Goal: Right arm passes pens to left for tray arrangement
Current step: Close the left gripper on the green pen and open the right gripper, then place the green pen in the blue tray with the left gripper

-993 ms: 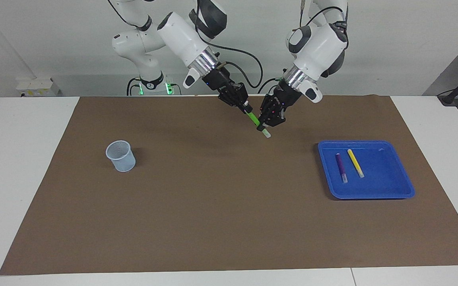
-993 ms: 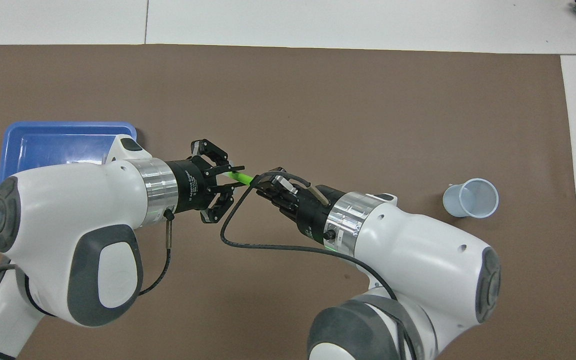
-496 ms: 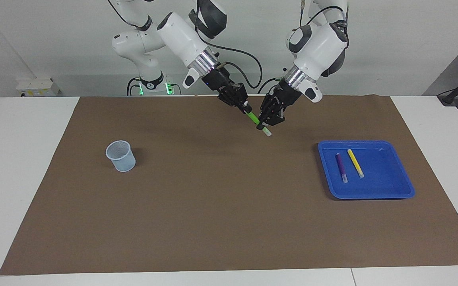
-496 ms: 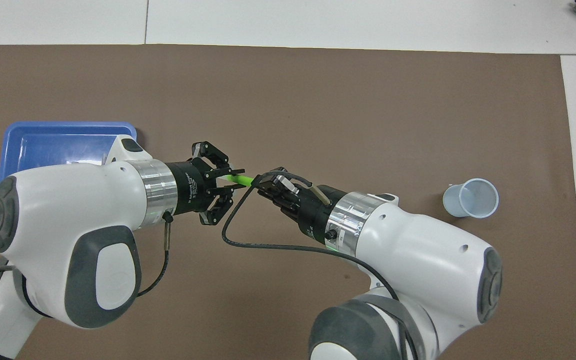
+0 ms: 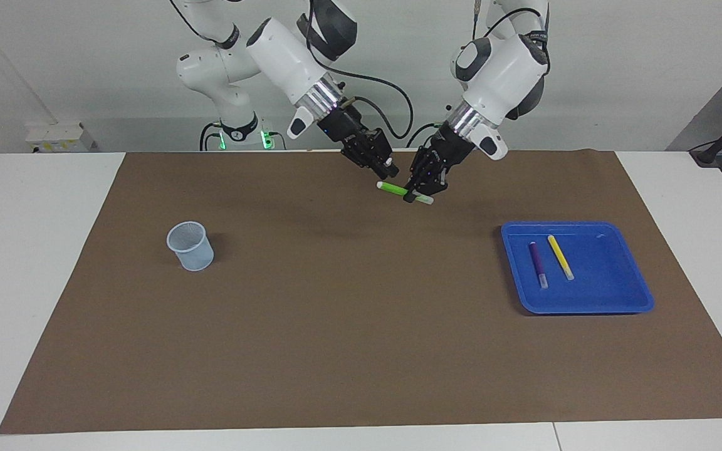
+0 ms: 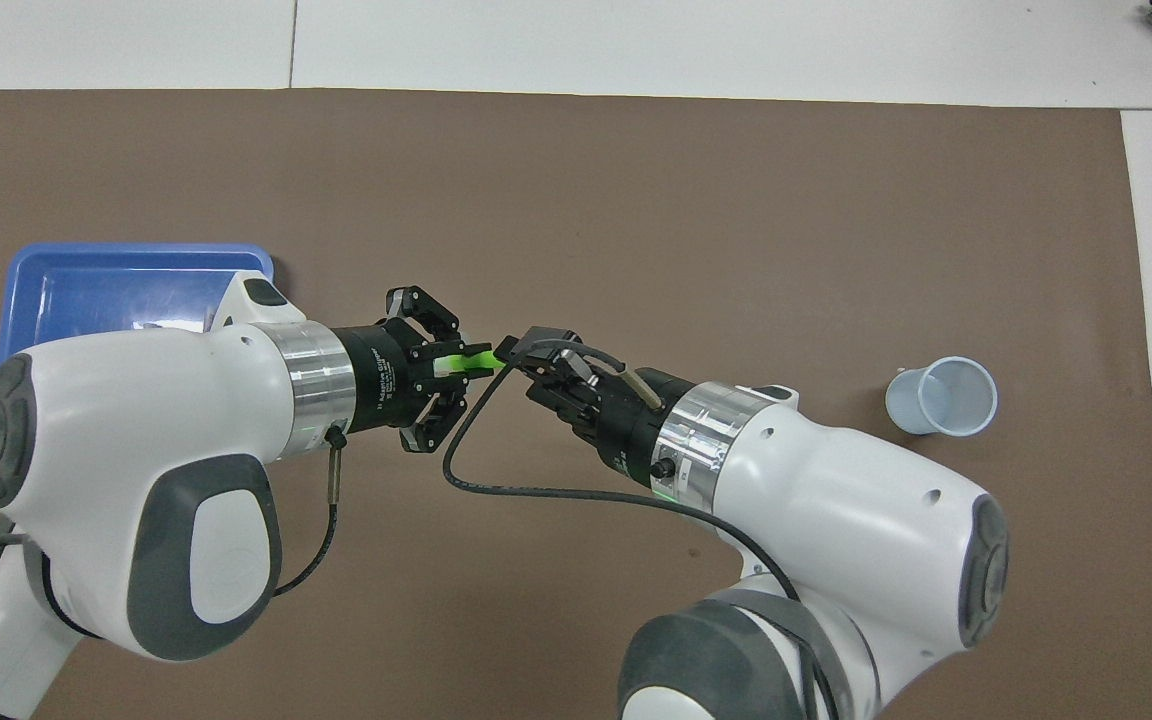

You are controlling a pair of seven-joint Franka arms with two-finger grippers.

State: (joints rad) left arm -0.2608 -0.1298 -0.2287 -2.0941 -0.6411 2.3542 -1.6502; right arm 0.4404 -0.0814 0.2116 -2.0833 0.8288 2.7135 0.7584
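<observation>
While my left gripper point(image 5: 412, 195) holds the green pen point(image 5: 392, 187) mid-barrel above the counter point(image 5: 336, 313) | right gripper point(image 5: 381, 170) fingers parted, off it | pen light, stiff, slick: grip centrally | tray point(image 5: 640, 299) next.

White lettering on the black collar of the left end effector point(image 6: 448, 365), just back from its fingers, apparently "Adaptive Gripper" but only partly legible, no other text, label or number readable anywhere else
</observation>
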